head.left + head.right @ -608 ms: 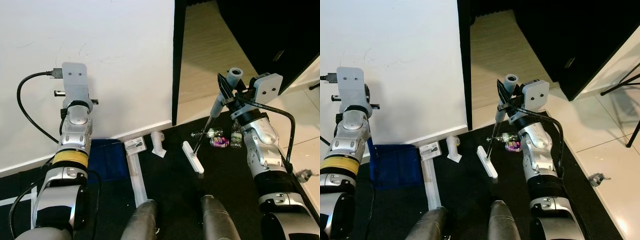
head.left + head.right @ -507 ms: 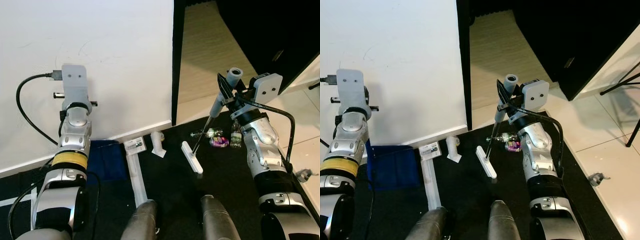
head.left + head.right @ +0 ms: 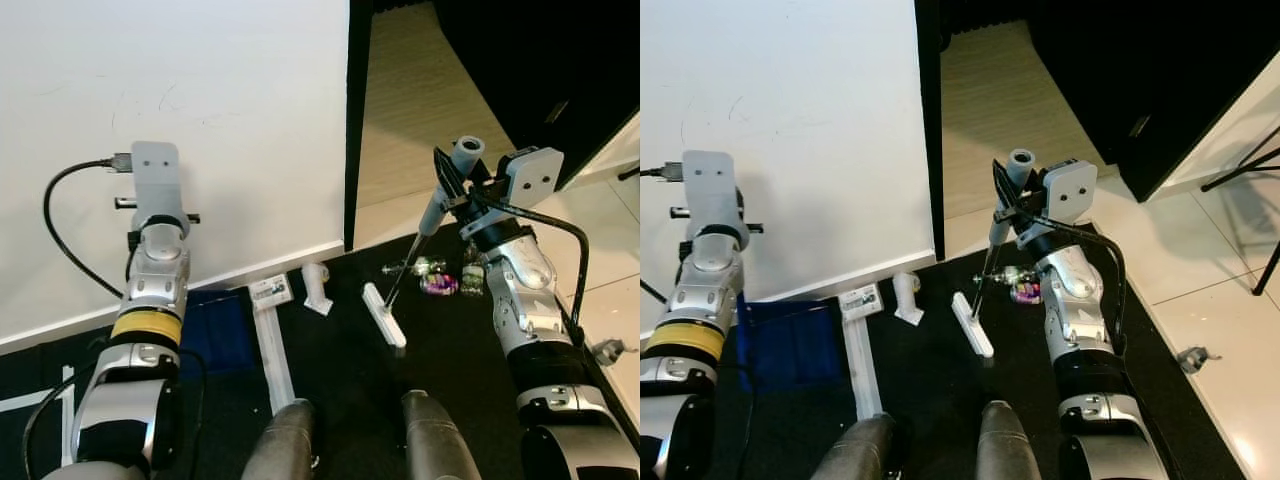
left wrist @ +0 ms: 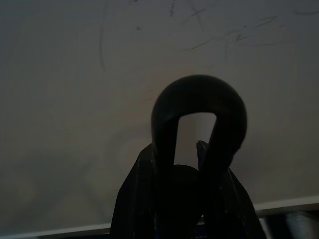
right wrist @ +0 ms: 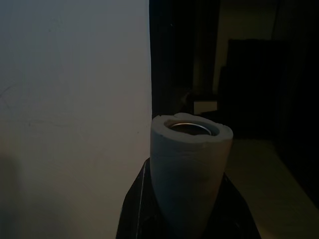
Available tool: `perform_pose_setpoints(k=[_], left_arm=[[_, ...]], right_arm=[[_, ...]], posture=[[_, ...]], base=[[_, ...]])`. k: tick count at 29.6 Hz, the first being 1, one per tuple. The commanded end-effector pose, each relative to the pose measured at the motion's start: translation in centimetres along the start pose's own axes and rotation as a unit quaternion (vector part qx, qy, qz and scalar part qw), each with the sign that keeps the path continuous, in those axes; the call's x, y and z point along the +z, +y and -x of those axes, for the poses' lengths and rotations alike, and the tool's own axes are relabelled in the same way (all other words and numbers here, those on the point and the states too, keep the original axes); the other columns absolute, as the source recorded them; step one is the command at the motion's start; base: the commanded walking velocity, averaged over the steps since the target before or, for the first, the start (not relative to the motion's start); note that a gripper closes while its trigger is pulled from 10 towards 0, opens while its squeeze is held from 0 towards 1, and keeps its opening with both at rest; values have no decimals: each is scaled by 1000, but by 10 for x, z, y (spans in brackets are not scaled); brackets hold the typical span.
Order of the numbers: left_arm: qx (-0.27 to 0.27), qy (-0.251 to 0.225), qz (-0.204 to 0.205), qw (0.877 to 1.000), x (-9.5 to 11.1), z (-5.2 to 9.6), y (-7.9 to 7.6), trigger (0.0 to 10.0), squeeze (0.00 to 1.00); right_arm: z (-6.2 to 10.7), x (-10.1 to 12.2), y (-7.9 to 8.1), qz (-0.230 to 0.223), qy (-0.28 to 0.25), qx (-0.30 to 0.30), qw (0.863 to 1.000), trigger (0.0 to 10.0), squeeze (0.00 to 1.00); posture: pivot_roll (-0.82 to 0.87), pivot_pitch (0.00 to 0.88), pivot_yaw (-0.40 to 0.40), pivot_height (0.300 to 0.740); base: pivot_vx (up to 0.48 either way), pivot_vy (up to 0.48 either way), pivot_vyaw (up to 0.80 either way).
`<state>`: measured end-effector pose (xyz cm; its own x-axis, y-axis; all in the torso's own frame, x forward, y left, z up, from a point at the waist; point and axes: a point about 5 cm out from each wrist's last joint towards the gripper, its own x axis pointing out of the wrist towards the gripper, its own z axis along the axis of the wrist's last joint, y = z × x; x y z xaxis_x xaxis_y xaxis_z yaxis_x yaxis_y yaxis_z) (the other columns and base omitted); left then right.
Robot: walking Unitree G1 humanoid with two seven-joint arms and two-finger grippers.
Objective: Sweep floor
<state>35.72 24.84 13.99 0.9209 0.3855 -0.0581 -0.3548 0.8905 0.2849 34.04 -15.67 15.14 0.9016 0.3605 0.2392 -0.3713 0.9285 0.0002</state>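
My right gripper (image 3: 447, 190) pinches the broom (image 3: 418, 250); my left gripper (image 4: 197, 164) pinches the dustpan handle (image 4: 198, 112). I'd drag the litter (image 3: 436, 278) slowly toward the dustpan (image 3: 215, 325).

Both arms are silver metal w/ grey box cameras at the wrists. The left arm (image 3: 148, 330) has a yellow band & a black cable loop. The right arm (image 3: 525, 300) has a black cable too.
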Motion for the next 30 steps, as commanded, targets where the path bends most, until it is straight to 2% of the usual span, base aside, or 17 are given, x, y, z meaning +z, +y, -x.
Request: perform_pose_setpoints(k=[1, 5, 10, 12, 14, 16, 20, 22, 26, 28, 30], left_arm=[[-3, 5, 6, 1000, 0, 0, -3, 10000, 0], [-17, 10, 26, 999, 1, 2, -10, 10000, 0], [-31, 19, 78, 996, 0, 4, -15, 10000, 0], [-31, 16, 80, 996, 1, 5, -15, 10000, 0], [-29, 11, 77, 997, 3, 5, -15, 10000, 0], [-14, -29, 38, 999, 17, 4, -10, 10000, 0], [16, -70, -17, 997, 31, 3, -1, 10000, 0], [21, -80, -31, 996, 34, 3, 1, 10000, 0], [14, -71, -17, 997, 33, 4, 1, 10000, 0], [2, -53, 8, 999, 29, 4, -4, 10000, 0], [-2, -48, 11, 999, 27, 5, -6, 10000, 0]], right_arm=[[2, 0, 1, 3, -6, 0, 1000, 10000, 0], [2, -1, 1, 2, -5, -1, 1000, 10000, 0], [3, -1, 1, 2, -5, -3, 1000, 10000, 0], [3, -1, 0, 2, -5, -3, 1000, 10000, 0], [3, -1, 0, 2, -5, -3, 1000, 10000, 0], [2, -1, 1, 2, -5, -2, 1000, 10000, 0], [1, -1, 1, 1, -5, -1, 1000, 10000, 0], [1, -1, 2, 1, -5, 0, 1000, 10000, 0], [1, -2, 2, 0, -6, 0, 1000, 10000, 0], [1, -2, 2, -1, -5, 0, 1000, 10000, 0], [1, -2, 3, -1, -5, 0, 1000, 10000, 0]], posture=[[-45, 198, 37, 740], [-48, 200, 40, 740], [-49, 201, 42, 740], [-49, 201, 42, 740], [-49, 201, 42, 740], [-43, 200, 38, 740], [-40, 199, 38, 740], [-40, 199, 38, 740], [-36, 200, 40, 740], [-36, 200, 40, 740], [-37, 201, 41, 740]], base=[[0, 0, 0], [0, 0, 0], [0, 0, 0], [0, 0, 0], [0, 0, 0], [0, 0, 0], [0, 0, 0], [0, 0, 0], [0, 0, 0], [0, 0, 0], [0, 0, 0]])
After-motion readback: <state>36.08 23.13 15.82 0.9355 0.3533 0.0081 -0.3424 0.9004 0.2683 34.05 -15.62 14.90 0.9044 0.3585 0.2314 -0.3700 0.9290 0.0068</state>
